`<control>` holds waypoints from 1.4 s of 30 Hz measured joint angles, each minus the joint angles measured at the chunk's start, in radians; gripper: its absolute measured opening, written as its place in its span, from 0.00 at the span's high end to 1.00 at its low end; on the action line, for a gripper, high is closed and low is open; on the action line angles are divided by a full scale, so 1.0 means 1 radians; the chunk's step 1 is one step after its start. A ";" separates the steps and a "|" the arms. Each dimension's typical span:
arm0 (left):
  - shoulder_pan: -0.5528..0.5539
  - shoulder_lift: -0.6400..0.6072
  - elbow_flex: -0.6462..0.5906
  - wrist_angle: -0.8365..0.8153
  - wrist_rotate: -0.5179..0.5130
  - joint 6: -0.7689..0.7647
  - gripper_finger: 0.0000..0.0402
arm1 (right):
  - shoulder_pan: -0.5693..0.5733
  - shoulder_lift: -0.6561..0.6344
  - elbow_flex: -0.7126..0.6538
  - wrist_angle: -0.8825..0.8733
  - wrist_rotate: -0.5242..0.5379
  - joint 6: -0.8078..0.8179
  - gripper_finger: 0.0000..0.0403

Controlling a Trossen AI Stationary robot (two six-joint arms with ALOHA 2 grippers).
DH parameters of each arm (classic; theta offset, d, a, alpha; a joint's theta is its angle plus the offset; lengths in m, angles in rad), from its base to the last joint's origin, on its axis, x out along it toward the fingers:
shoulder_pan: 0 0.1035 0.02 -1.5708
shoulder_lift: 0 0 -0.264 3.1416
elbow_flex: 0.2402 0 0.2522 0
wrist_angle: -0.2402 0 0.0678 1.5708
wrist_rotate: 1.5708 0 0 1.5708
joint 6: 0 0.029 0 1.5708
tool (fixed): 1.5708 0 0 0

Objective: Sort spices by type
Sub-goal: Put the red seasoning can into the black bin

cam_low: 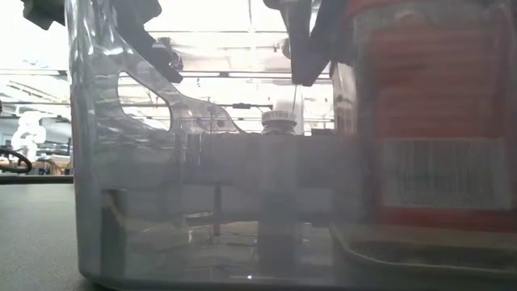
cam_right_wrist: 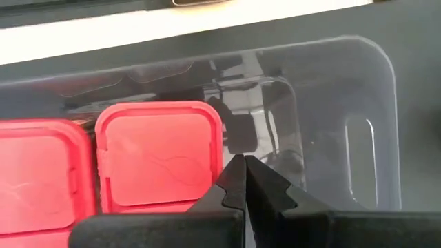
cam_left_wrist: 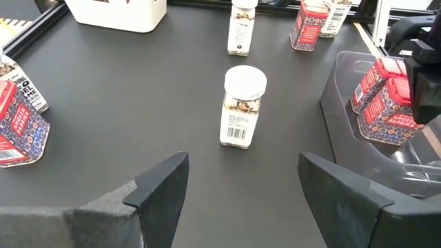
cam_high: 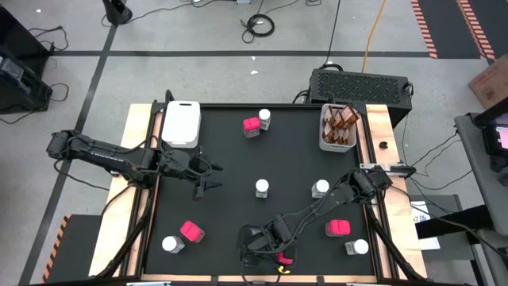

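The spices stand scattered on the black table: pink square-topped boxes (cam_high: 190, 231) (cam_high: 338, 228) (cam_high: 252, 125), clear jars with white lids (cam_high: 262, 187) (cam_high: 321, 188) (cam_high: 169, 244), and brown jars (cam_high: 341, 121) in a white tray at the far right. A clear tray (cam_high: 246, 258) at the near edge holds two pink boxes (cam_right_wrist: 158, 155) (cam_right_wrist: 34, 172), standing upright. My right gripper (cam_right_wrist: 242, 169) is shut and points down into this tray, beside one box. My left gripper (cam_left_wrist: 238, 182) hangs open at the table's left, above the table, facing a white-lidded jar (cam_left_wrist: 241, 107). My right gripper's shut fingertips (cam_right_wrist: 234, 180) point down from above, right beside a corner of the nearer pink box's lid (cam_right_wrist: 215, 162). I cannot tell whether they touch the lid. My left gripper touches nothing.
An empty white tray (cam_high: 181, 123) sits at the far left of the table. Another white-lidded jar (cam_high: 359, 247) stands near the right front corner. Wooden rails (cam_high: 139, 159) border the table's left and right sides. Bare black table lies in the middle.
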 joint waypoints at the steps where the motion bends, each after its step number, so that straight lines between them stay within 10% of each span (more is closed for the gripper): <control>1: 0.000 0.000 0.000 0.000 0.000 0.000 0.31 | 0.002 0.000 0.000 0.000 -0.001 0.000 1.00; 11: 0.000 0.000 0.000 0.000 0.000 -0.005 0.31 | -0.007 -0.114 0.001 0.056 -0.017 0.081 1.00; 22: 0.000 0.000 0.000 0.000 0.000 0.001 0.31 | -0.056 -0.368 -0.021 -0.468 -0.038 0.733 1.00; 35: 0.000 0.000 0.000 -0.005 0.003 0.030 0.31 | 0.023 -0.868 -0.756 -0.246 -0.025 1.297 1.00; 42: 0.000 0.000 0.000 -0.005 0.005 0.029 0.31 | 0.026 -0.975 -0.896 -0.207 -0.041 1.575 0.96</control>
